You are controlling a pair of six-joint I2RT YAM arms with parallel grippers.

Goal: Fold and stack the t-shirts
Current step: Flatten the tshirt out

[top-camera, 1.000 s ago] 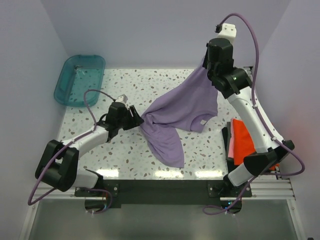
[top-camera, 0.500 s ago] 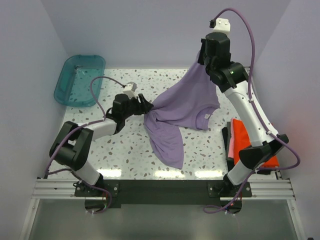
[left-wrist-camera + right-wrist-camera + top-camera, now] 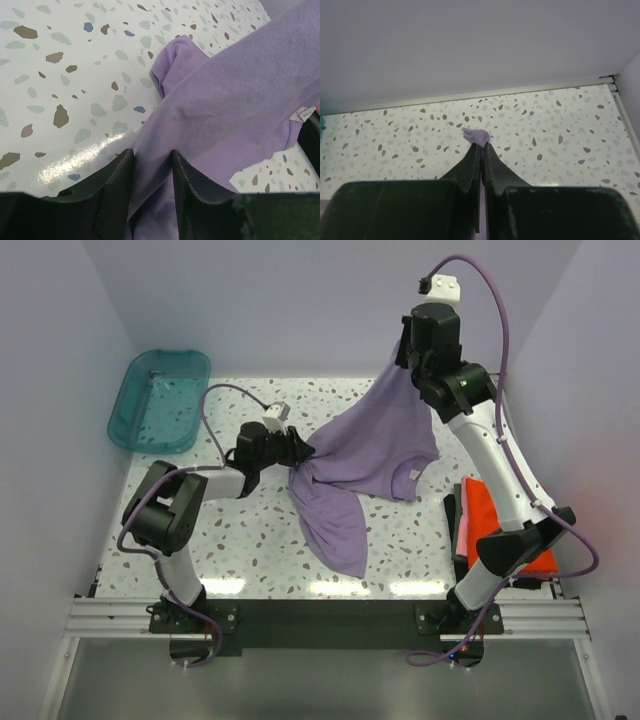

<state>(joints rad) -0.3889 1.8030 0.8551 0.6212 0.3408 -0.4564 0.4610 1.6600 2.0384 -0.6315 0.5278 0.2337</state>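
The lavender t-shirt (image 3: 365, 455) hangs from my right gripper over the speckled table. My right gripper (image 3: 402, 348) is raised at the back and shut on a corner of it; a small tuft of the lavender t-shirt (image 3: 479, 136) pokes out past the right gripper (image 3: 483, 146). My left gripper (image 3: 303, 452) is low over the table's middle with its jaws closing on a bunched edge of the lavender t-shirt (image 3: 225, 105), cloth filling the gap of the left gripper (image 3: 152, 155). The shirt's lower part trails on the table. The orange-red t-shirt (image 3: 485, 520) lies folded at the right edge.
A teal plastic tub (image 3: 160, 400) sits at the back left corner. A dark cloth (image 3: 455, 530) lies under the orange-red shirt. Walls close in on three sides. The right arm (image 3: 500, 470) reaches up along the right side.
My left gripper has moved right and back to the shirt's left edge and is closing on it. The right gripper shifted slightly, keeping the shirt's far corner raised.
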